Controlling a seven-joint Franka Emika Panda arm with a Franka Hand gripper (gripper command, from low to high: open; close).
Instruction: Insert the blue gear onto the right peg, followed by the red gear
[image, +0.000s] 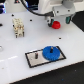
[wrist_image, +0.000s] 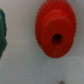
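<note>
The blue gear (image: 50, 53) is seated flat on the grey plate (image: 34, 58). The small toothed red gear (image: 56, 24) lies on the white tabletop (image: 20, 45), just beneath the hand (image: 56, 20), whose fingers are spread wide open.

The red gear (wrist_image: 55, 31) and blue gear (image: 50, 52) look like smooth plastic on a glossy white table (image: 15, 62).
</note>
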